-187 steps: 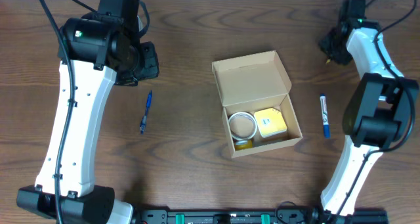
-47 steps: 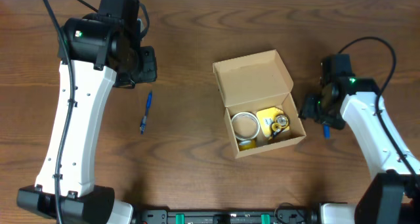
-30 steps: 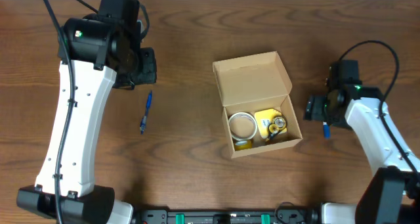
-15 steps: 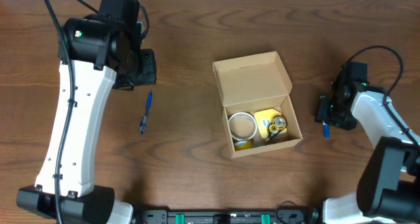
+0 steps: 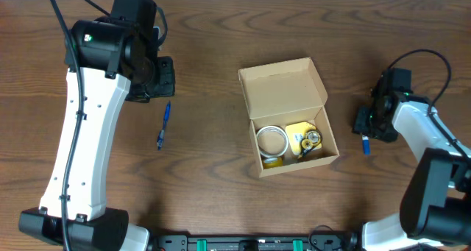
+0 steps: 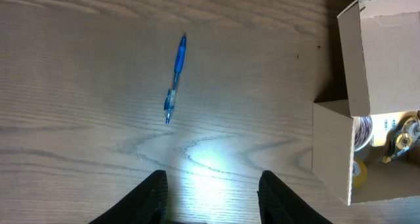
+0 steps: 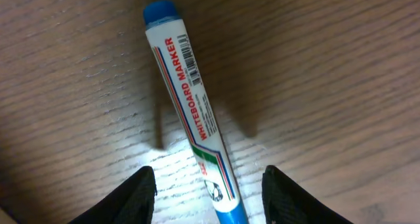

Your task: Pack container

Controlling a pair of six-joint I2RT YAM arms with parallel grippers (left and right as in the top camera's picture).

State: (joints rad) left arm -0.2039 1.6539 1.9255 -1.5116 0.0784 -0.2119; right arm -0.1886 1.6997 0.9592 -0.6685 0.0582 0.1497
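The container (image 5: 283, 89), a tan cardboard box with its flap lid open toward the back, sits mid-table; its side wall (image 6: 331, 148) also shows in the left wrist view. Inside lie a tape roll (image 5: 271, 140) and a yellow item (image 5: 302, 137). A whiteboard marker (image 7: 193, 112) with a blue cap lies on the wood, right of the container. My right gripper (image 7: 210, 176) is low over it, open, one finger on each side with gaps. My left gripper (image 6: 211, 179) hangs open over bare wood. A blue pen (image 6: 175, 76) lies ahead of it.
The blue pen (image 5: 163, 124) lies left of the container, just below my left gripper (image 5: 151, 78). The marker's tip (image 5: 365, 143) pokes out under my right gripper (image 5: 370, 124). A dark rail runs along the table's front edge (image 5: 243, 244).
My right arm has swung right, away from the container, and come down over the marker, its jaws narrowing around it. The left arm has stayed in place.
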